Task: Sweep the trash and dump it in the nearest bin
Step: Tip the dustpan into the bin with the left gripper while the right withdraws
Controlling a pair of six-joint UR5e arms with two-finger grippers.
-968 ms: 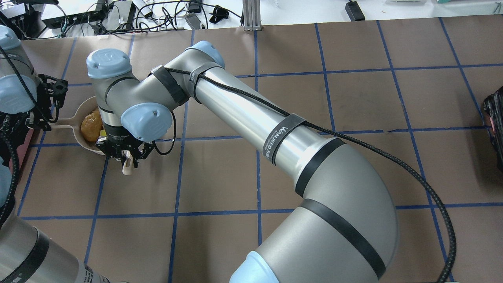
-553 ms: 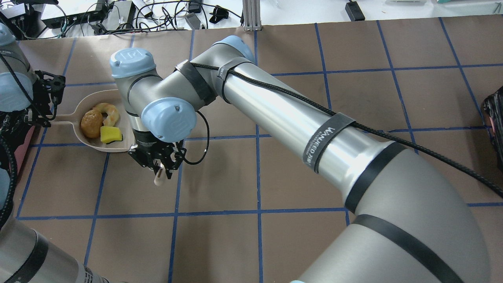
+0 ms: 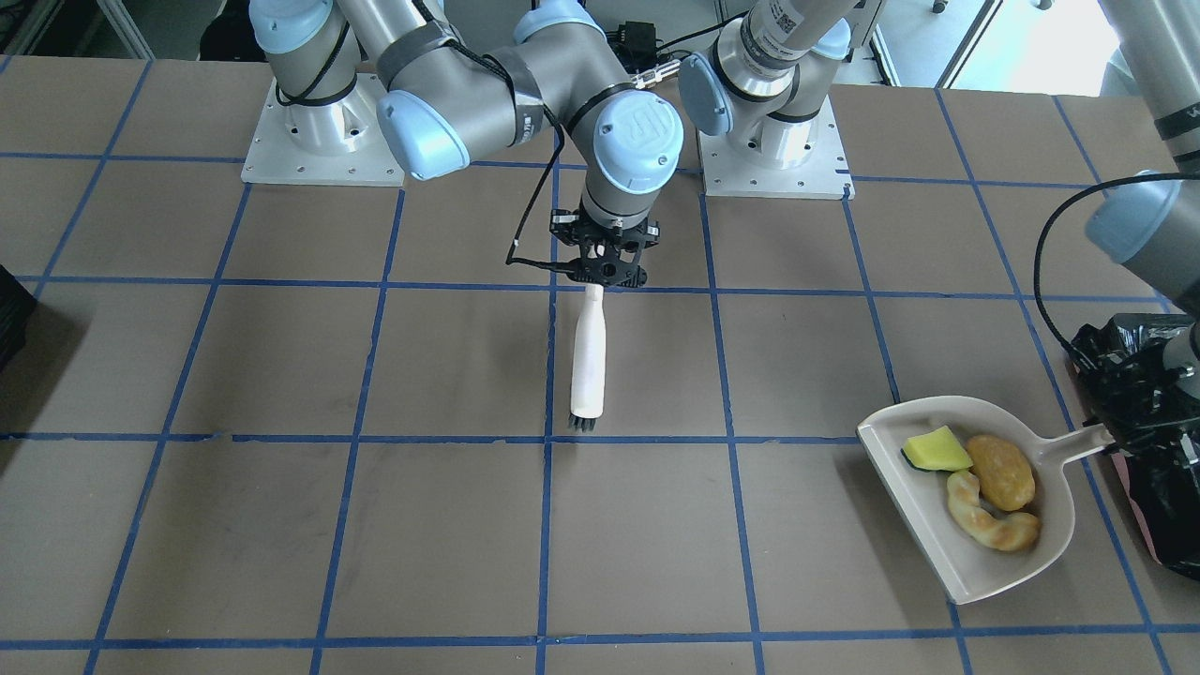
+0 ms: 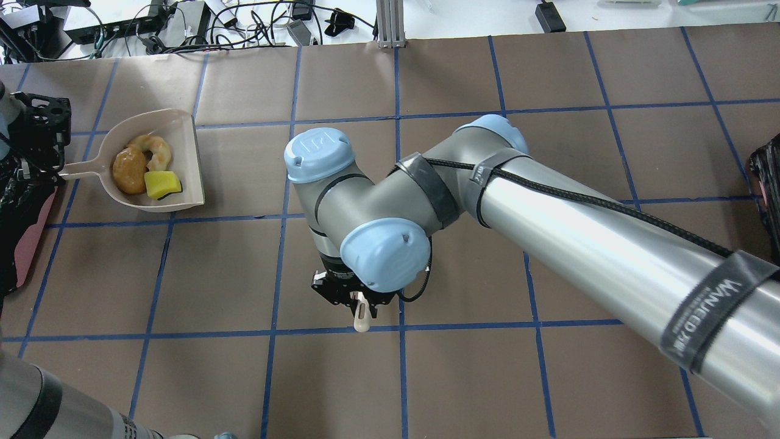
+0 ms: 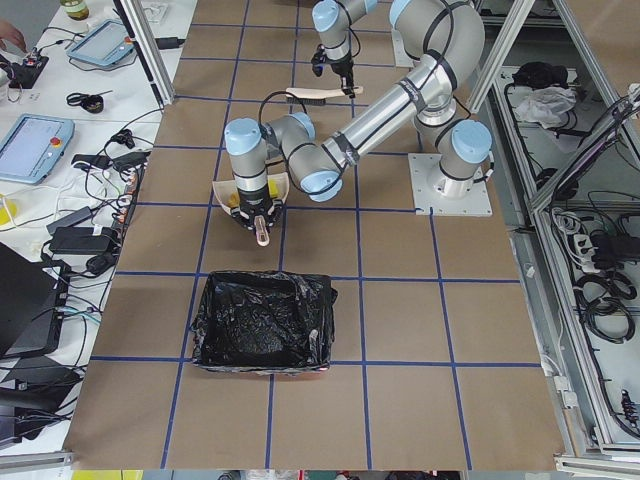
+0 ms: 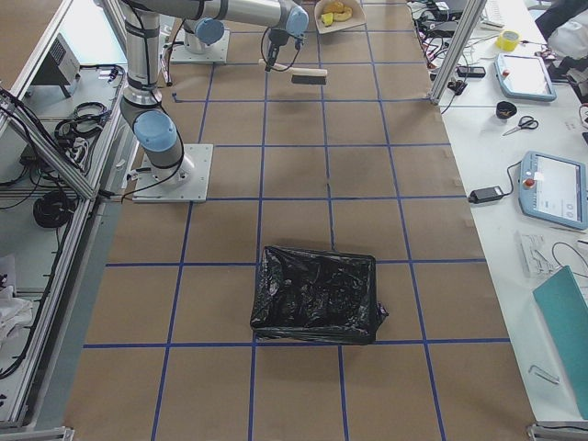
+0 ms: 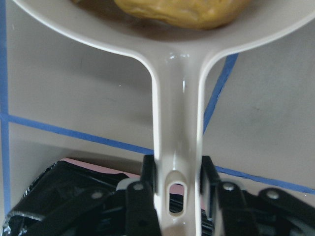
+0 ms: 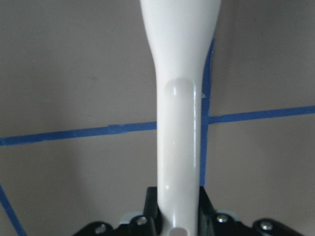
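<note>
The beige dustpan (image 4: 183, 152) holds the trash: a golden-brown potato (image 4: 127, 171), a yellow-green wedge (image 4: 161, 184) and a croissant (image 4: 155, 148). My left gripper (image 4: 38, 143) is shut on the dustpan's handle (image 7: 177, 147), its fingers (image 7: 147, 172) on both sides. The pink-sided bin with the black bag (image 4: 24, 244) lies just beyond the handle; it also shows in the front-facing view (image 3: 1158, 497) and the left view (image 5: 265, 320). My right gripper (image 3: 605, 274) is shut on the white brush (image 3: 589, 356) near the table's middle, bristles held above the table.
A second black-bagged bin (image 4: 769, 195) sits at the table's far right edge, also in the right view (image 6: 317, 294). The arm bases (image 3: 319, 141) stand at the robot's side. Cables and devices (image 4: 183, 24) lie beyond the table's far edge.
My right arm has carried the brush away from the dustpan toward the table's middle. The dustpan has shifted slightly away from the robot and turned, still held by my left gripper.
</note>
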